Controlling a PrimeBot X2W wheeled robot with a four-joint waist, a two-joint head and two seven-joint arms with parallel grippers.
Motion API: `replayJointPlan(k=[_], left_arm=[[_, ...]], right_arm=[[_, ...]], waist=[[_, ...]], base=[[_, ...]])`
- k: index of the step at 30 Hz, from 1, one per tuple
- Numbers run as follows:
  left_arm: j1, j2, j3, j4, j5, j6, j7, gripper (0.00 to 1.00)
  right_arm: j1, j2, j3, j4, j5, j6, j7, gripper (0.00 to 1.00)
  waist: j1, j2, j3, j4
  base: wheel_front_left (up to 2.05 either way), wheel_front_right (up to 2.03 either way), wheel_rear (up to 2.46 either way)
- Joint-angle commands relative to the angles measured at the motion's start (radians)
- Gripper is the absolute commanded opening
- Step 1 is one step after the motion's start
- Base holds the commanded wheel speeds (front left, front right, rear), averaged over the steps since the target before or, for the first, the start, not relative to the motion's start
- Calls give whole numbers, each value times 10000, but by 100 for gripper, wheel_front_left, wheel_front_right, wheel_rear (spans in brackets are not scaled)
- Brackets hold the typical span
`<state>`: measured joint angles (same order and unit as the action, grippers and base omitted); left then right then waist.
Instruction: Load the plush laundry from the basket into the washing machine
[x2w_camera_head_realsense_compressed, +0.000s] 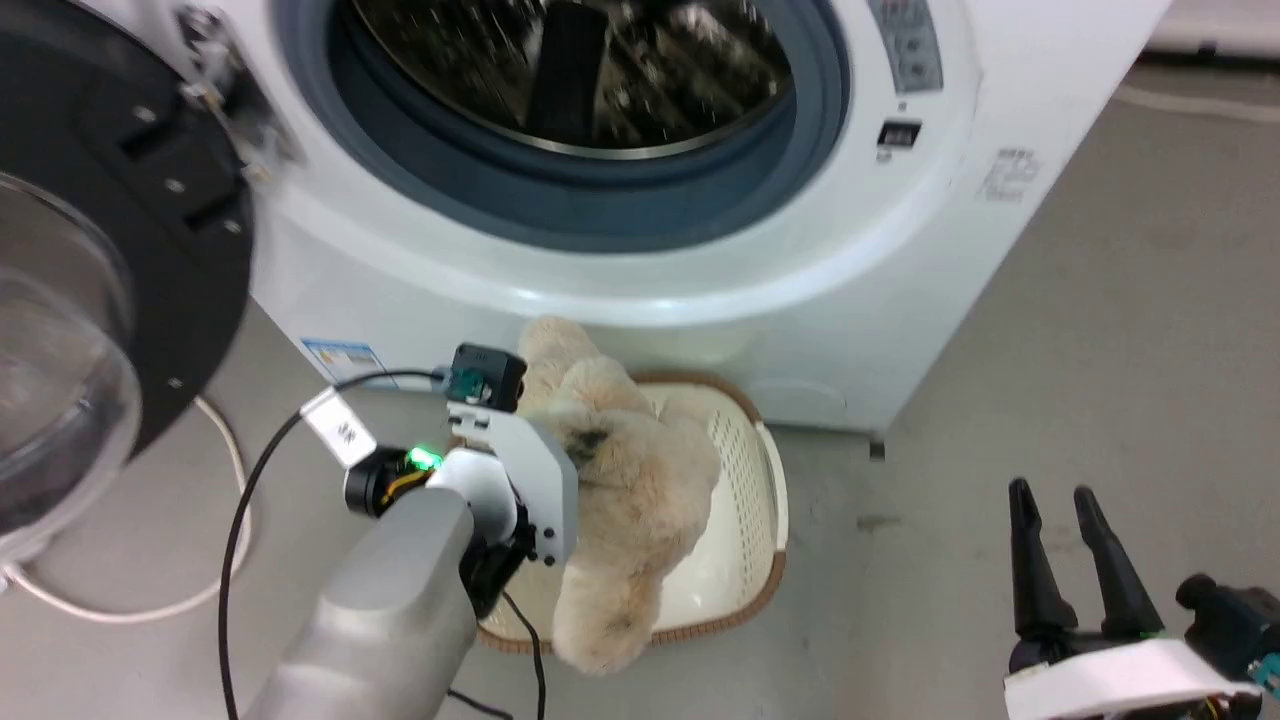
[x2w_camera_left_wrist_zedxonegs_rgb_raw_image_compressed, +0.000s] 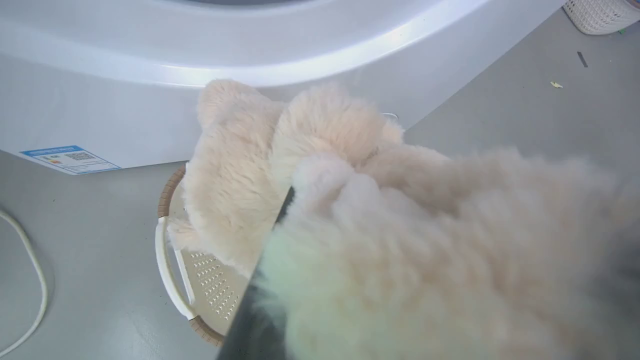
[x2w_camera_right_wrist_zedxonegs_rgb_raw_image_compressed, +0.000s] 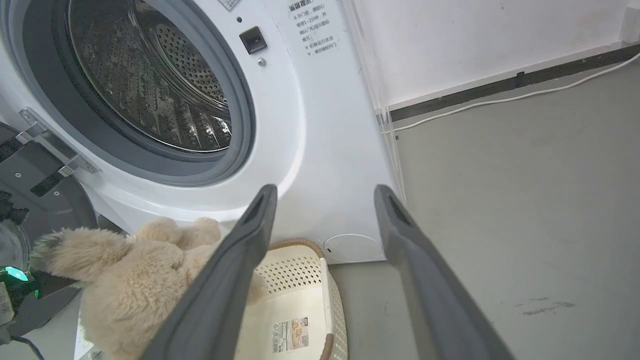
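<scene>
Nearest, at the lower right of the head view, the right gripper (x2w_camera_head_realsense_compressed: 1052, 500) stands with its two dark fingers well apart and nothing between them. Its own wrist view looks between those spread fingers at the washer's front.

At lower centre of the head view the left arm's pale wrist housing covers its fingers. The left wrist view supplies them: the left gripper (x2w_camera_left_wrist_zedxonegs_rgb_raw_image_compressed: 292, 200) is closed on the plush laundry (x2w_camera_head_realsense_compressed: 620, 480), with one dark finger (x2w_camera_left_wrist_zedxonegs_rgb_raw_image_compressed: 286, 202) sunk into the cream pile that crowds the lower right of that frame.

The plush laundry hangs from that grip over the basket (x2w_camera_head_realsense_compressed: 770, 480), a small dark patch facing the head camera. Whether its lower end touches the basket's near rim I cannot tell. From the right wrist, the bare basket floor beside the plush carries a label sticker (x2w_camera_right_wrist_zedxonegs_rgb_raw_image_compressed: 292, 335).

The basket sits on the grey floor, right against the washing machine (x2w_camera_head_realsense_compressed: 700, 280). The round door (x2w_camera_head_realsense_compressed: 150, 200) stands swung open at the left edge of the head view. The steel drum (x2w_camera_right_wrist_zedxonegs_rgb_raw_image_compressed: 150, 90) is blurred from the head but shows crisp perforations from the right wrist.

Farther off, a white cable (x2w_camera_right_wrist_zedxonegs_rgb_raw_image_compressed: 500, 97) runs along the wall's base, and a second white perforated basket (x2w_camera_left_wrist_zedxonegs_rgb_raw_image_compressed: 600, 15) sits at the upper right of the left wrist view.
</scene>
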<state>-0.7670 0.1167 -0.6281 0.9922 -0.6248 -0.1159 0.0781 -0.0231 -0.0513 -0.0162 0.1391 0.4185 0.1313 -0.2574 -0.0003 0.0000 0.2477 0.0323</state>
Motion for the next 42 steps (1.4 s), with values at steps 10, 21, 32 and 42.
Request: replayJointPlan(k=[10, 21, 32, 42], left_arm=[[1680, -190, 859, -1122, -695, 890, -2393, 0], [2081, 188, 1400, -3426, -157, 1594, -3364, 0], [1798, 185, 2990, -5939, 1332, 1753, -3397, 0], [204, -345, 4611, -5778, 2249, 1106, -3398, 0]], right_arm=[[935, 11, -53, 306, 126, -6, -44, 100], [1081, 11, -90, 174, 131, -6, -44, 100], [494, 11, -107, -70, -147, -6, -44, 100], [-215, 11, -33, -332, -271, -6, -44, 100]], waist=[[3, 0, -1815, 126], [3, 0, -1604, 147], [3, 0, -390, 1], [3, 0, 1068, -487]], base=[[0, 0, 0], [0, 0, 0], [0, 0, 0], [0, 0, 0]])
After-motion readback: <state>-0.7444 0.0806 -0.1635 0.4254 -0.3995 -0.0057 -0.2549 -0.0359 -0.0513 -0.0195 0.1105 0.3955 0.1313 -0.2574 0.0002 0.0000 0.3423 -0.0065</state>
